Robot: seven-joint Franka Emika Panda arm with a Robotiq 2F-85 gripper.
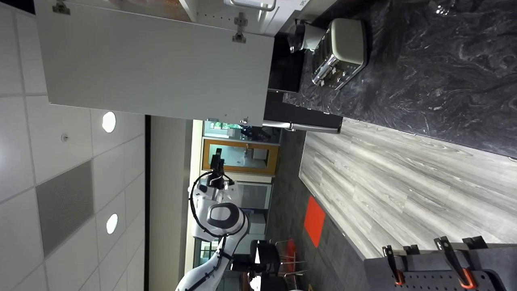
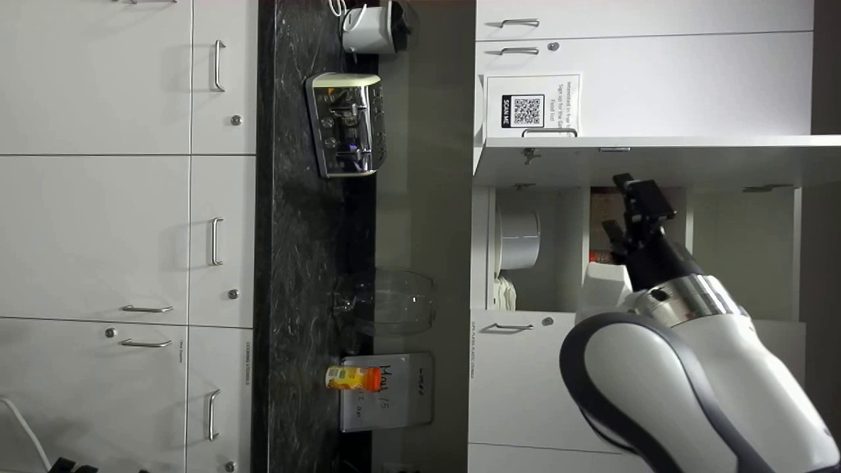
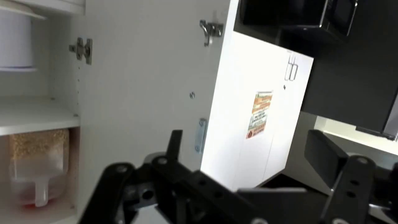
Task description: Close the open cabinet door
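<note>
One cabinet door [image 2: 696, 163] is standing open, in an exterior view, near the gripper [image 2: 616, 205], which is gaping wide and holding nothing. Lower than the gripper, a toaster [image 2: 347, 125] is sitting on the tabletop [image 2: 295, 230]. In an exterior view, a plank floor [image 1: 387, 186] is lying far below gripper height. In the wrist view, the cabinet door's edge is showing beyond and between the gripper's fingers [image 3: 174, 144].

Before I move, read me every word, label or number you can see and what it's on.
"SCAN ME": paper sign
"Interested in free": same sign, end unclear
"Sign up for the": same sign, end unclear
"Food list": same sign
"COOKING UTENSILS": drawer
"CUPS, PLATES, PLASTIC UTENSILS", probably: upper cupboard
"May": whiteboard, other handwriting unclear
Too small or blurred: yellow bottle, wrist-view poster, lower cupboard label
</note>
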